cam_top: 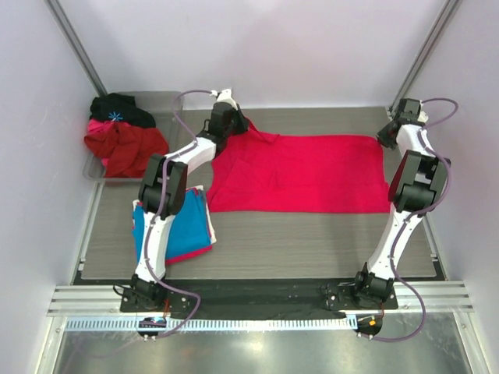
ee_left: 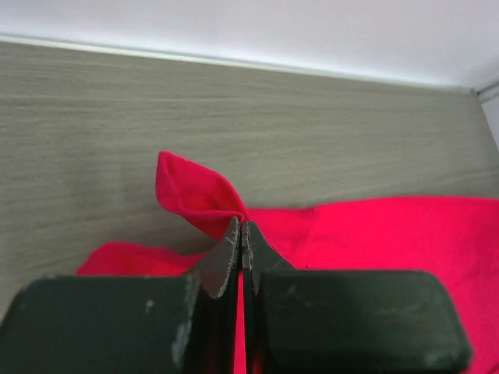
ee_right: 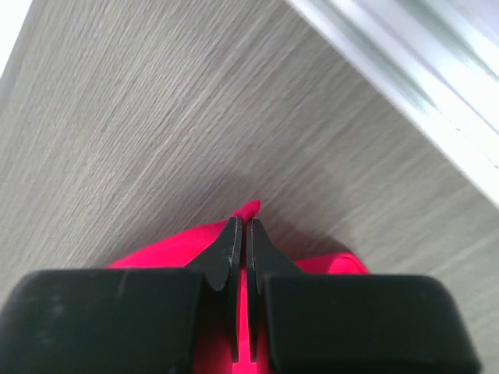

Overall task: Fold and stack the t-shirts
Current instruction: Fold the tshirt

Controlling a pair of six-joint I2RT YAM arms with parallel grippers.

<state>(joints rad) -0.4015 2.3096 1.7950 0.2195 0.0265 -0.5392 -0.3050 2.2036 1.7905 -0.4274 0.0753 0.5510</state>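
Now the bright crimson-pink cloth t-shirt (cam_top: 304, 175) lies spread on the grey wood-grain table (cam_top: 312, 249). The left gripper (ee_left: 242, 234) and the right gripper (ee_right: 242, 230) are each clamped on a far corner. Both bites look thin, so an uneven pull could slip a corner free and skew the fold.

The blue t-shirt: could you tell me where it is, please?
In the top view, the blue t-shirt lies folded at the table's near left, partly under the left arm, beside the spread crimson t-shirt.
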